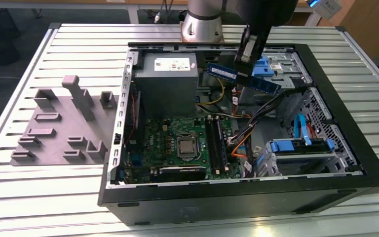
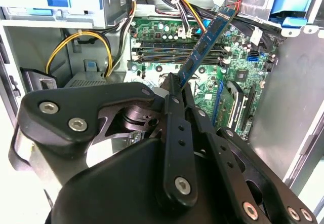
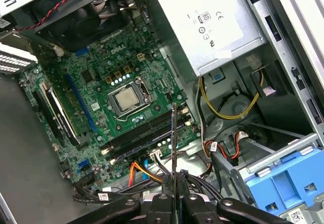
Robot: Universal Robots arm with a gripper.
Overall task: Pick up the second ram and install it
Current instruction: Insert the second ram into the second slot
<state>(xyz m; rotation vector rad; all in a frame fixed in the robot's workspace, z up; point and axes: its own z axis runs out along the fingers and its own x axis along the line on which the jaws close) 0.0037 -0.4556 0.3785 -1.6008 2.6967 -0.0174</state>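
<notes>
**One ram stick clamped, aloft over the open case**

Fingers (image 2: 174,127) of the gripper (image 1: 245,69) are closed flat on the second ram (image 1: 242,78), apparently on its upper long edge near mid-length. Board hangs tilted over the case interior, beside the power supply (image 1: 166,74), toward the counter (image 1: 77,39) edge where the arm's base stands. Memory slots (image 3: 144,133) lie below, well apart. Judged light, stiff, thin, easily cracked: hold by bare edges, off chips and contacts.

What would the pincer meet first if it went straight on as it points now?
Likely the black memory slots on the motherboard: the second ram, shut in the pincer, leads toward them. Depth is unclear.
</notes>
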